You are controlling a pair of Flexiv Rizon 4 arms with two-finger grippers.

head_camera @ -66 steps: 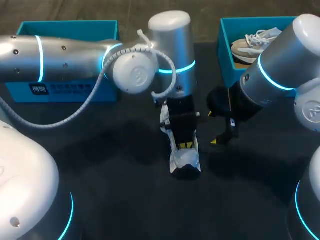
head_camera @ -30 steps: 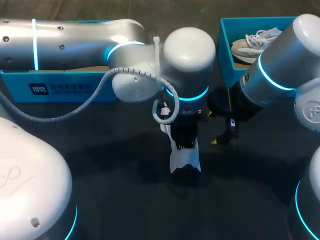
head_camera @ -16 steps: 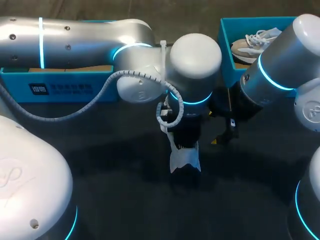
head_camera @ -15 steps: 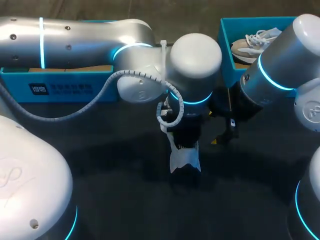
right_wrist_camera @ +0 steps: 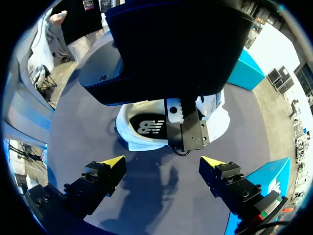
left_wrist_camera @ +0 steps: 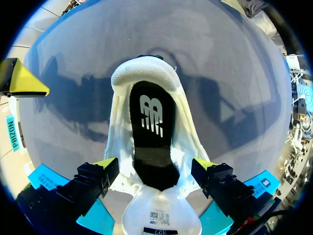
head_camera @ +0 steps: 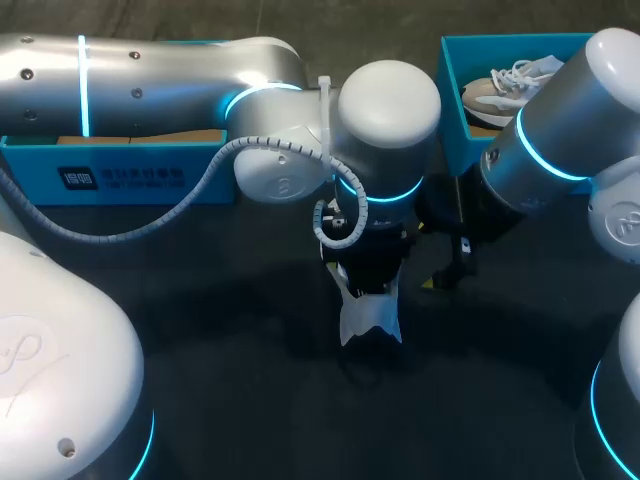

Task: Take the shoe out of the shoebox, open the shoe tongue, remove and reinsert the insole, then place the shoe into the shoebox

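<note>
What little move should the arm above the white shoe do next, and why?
Probably lower the left end effector a bit toward the black insole and pinch its edge. Its fingers are open on either side of the white shoe, the tongue is folded out of the way, and the insole lies flat inside.

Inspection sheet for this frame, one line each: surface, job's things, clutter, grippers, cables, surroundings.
Surface: dark table.
Job's things: white shoe on the table's middle, tongue folded open, black insole inside; teal shoebox at far left; second teal box at far right holding another shoe.
Clutter: nothing seen.
Grippers: left gripper straddling the shoe's opening, contact unclear; right gripper beside the shoe, jaws open, empty.
Cables: grey corrugated hose along the left arm, looped at its wrist.
Surroundings: nothing seen reaching over the table.
</note>
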